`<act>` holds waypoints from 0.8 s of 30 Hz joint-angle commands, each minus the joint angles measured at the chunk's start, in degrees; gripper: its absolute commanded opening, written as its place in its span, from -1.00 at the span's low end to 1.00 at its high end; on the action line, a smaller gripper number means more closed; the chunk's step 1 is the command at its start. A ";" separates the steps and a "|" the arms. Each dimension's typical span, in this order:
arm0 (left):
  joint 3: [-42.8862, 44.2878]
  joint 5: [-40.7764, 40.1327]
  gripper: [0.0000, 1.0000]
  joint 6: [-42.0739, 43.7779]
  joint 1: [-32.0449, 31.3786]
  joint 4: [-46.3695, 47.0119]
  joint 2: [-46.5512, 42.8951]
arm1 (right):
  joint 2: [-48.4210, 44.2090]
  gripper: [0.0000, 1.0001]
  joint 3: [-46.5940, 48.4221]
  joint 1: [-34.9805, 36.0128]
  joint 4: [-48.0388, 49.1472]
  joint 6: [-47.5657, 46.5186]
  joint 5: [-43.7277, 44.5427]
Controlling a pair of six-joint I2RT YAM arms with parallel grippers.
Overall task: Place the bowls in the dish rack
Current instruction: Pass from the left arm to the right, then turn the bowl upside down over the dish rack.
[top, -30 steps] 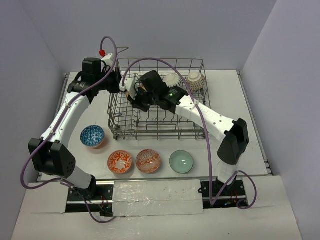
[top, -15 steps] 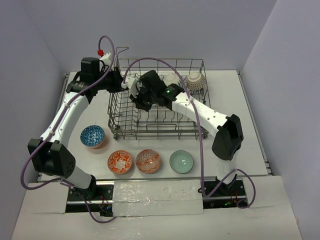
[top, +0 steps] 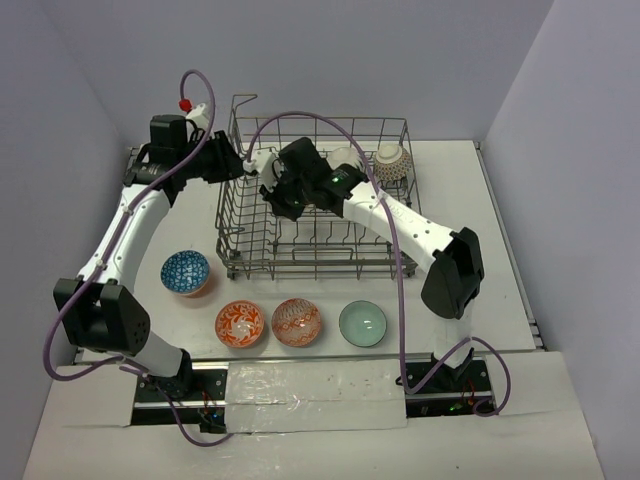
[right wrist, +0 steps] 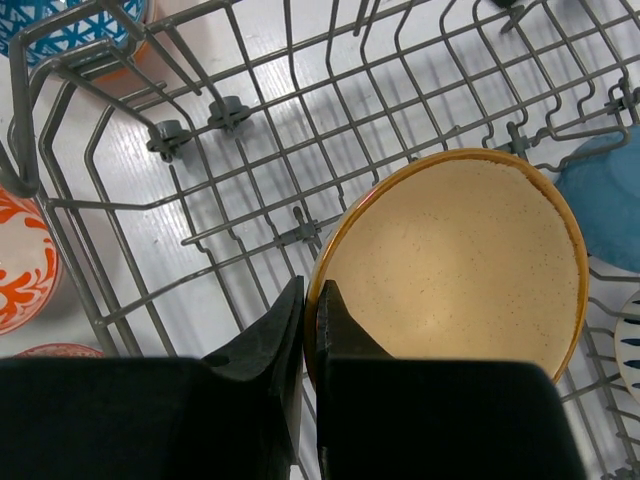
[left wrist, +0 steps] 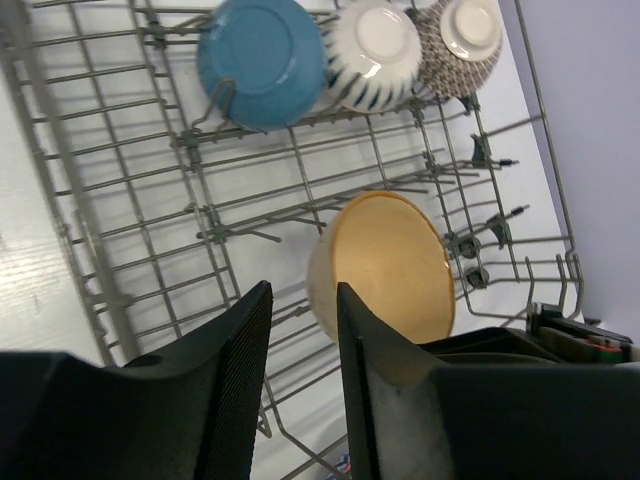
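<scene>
1. The right gripper (right wrist: 310, 295) has its fingers pressed together on the rim of the tan bowl (right wrist: 450, 260), one finger outside the wall and one inside. The bowl is tilted on edge, with its inside facing the right wrist camera.
2. The tan bowl is inside the dish rack (top: 300, 262), over the left half of the rack floor. The views do not show whether it rests on the wires.
3. The left gripper (left wrist: 300, 295) has its fingers spread and grips nothing. It sits at the far left corner of the dish rack.
4. The tan bowl lies just beyond the left fingertips, offset toward the right-hand finger in the left wrist view. Its pale outer wall shows in the gap between the fingers. Whether they touch cannot be told.
5. The teal-blue bowl (left wrist: 262, 45), the white striped bowl (left wrist: 372, 45) and the brown-white patterned bowl (left wrist: 460, 35) stand on edge side by side along the far row of the rack.
6. On the table (top: 470, 200), the blue-white patterned bowl (top: 186, 271) sits upright near the rack's front left corner.
7. Nearer the arm bases, the orange-red patterned bowl (top: 240, 323), the second orange patterned bowl (top: 297, 321) and the pale green bowl (top: 362, 323) sit upright in a row, well apart from both grippers.
</scene>
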 commanded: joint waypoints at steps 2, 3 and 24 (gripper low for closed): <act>-1.11 -2.47 -0.23 -2.03 2.44 3.83 -3.87 | -0.08 -1.00 4.43 -1.04 3.40 2.27 0.91; -1.29 -3.17 -0.22 -2.56 3.14 4.10 -4.57 | 0.01 -1.00 4.87 -1.22 3.49 2.89 0.82; -3.40 -9.68 -0.24 -5.29 5.35 5.68 -4.23 | 1.51 -1.00 1.97 -5.26 20.01 25.56 -12.63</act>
